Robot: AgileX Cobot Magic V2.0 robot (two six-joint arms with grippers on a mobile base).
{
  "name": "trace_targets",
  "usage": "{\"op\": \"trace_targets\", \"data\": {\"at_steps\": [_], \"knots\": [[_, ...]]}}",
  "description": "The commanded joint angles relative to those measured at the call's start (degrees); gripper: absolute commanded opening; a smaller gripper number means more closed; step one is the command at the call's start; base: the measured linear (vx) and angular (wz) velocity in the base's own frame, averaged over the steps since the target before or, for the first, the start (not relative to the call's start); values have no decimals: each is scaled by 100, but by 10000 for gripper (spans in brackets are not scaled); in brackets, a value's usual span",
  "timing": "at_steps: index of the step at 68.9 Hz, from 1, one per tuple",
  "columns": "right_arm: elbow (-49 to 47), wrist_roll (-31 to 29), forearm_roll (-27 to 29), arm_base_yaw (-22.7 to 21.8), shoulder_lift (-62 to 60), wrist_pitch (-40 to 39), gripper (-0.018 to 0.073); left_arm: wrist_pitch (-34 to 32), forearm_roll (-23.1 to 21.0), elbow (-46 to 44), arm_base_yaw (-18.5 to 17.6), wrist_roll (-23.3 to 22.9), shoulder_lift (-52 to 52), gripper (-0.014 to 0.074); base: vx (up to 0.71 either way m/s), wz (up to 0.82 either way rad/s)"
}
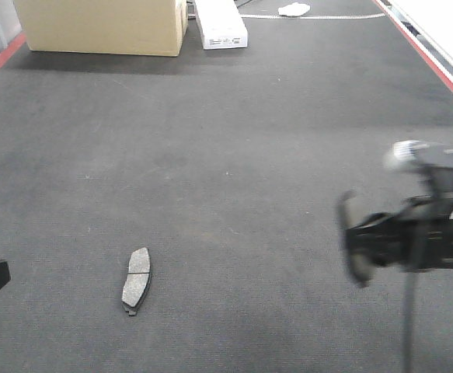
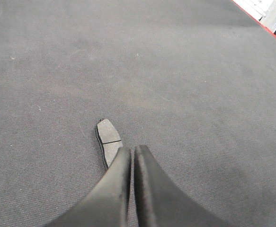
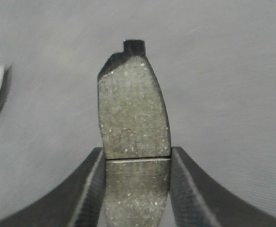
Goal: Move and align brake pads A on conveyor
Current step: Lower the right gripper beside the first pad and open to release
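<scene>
One brake pad (image 1: 137, 280) lies front-left on the conveyor (image 1: 226, 155), a box (image 1: 102, 27) far behind it.

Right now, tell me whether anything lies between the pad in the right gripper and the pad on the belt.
Nothing visible does. The belt between the held pad and the lying pad is bare; the cardboard box and white box sit far behind, and the shut left gripper is on the lying pad's far side.
</scene>
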Motion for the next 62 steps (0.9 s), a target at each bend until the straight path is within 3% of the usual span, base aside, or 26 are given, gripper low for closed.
{"op": "trace_targets", "data": {"at_steps": [1,10,18,29,35,62], "knots": [[-289,185,142,379,251,-408,108,-369,45,-145,-36,-40,0,-6,0,0],[-486,909,-174,766,885,-612,109,-369,45,-145,-36,-40,0,-6,0,0],[-808,1647,-825,978,1434,-559,109,-369,45,-145,-36,-40,0,-6,0,0],[-1184,2988,-1919,993,1993,-438,109,-369,45,-145,-36,-40,0,-6,0,0],[-1288,3548,-2253,993,2209,-374,110,-369,45,-145,-36,-40,0,-6,0,0],[-1352,3569,-2336,993,2560,-247,124,-374,45,-145,-36,-40,0,-6,0,0]]}}
